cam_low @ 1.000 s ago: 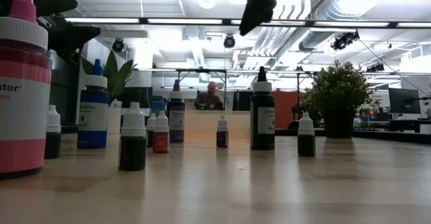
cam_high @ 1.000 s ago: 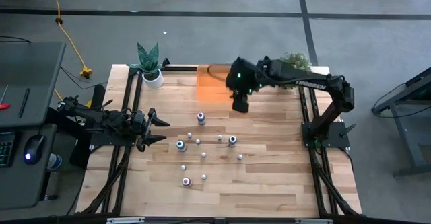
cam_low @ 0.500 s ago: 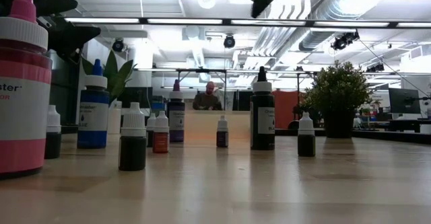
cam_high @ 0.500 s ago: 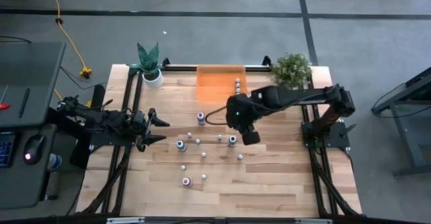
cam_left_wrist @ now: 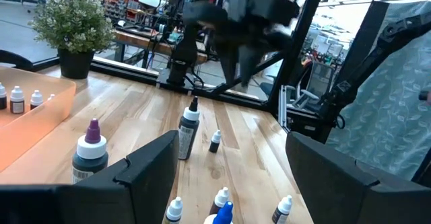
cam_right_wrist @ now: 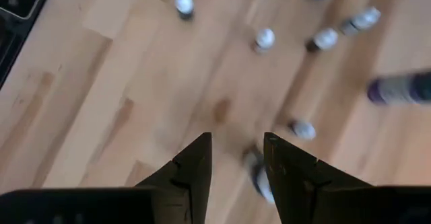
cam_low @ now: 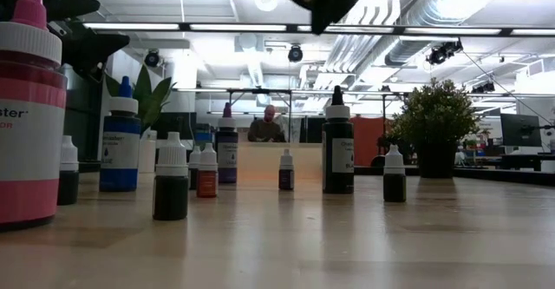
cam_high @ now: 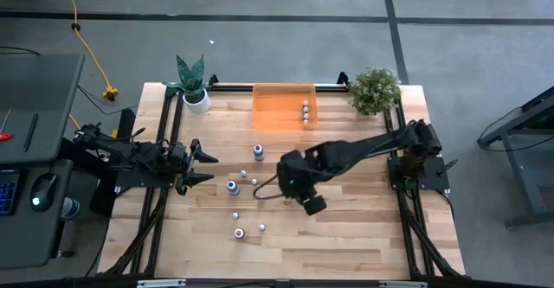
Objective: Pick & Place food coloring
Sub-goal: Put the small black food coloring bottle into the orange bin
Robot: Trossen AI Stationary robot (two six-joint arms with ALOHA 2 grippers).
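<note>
A: Bottles of food coloring (cam_high: pixel 243 182) stand scattered over the middle of the wooden surface (cam_high: pixel 346 227); four small ones (cam_high: pixel 305 110) are in the orange tray (cam_high: pixel 270 108) at the far edge.

B: And the arms?

A: The right hand (cam_right_wrist: pixel 237 158) hangs above the scattered group, fingers parted with nothing between them. A small white-capped dropper (cam_right_wrist: pixel 261 178) stands just past its fingertips. The left hand (cam_high: pixel 205 164) waits at the left edge of the surface, released and empty.

B: So which step is this?

A: I'd judge it a reach for the next bottle. The move calls for lowering straight over one dropper, closing on its body without knocking the neighbours, then carrying it to the tray.
</note>
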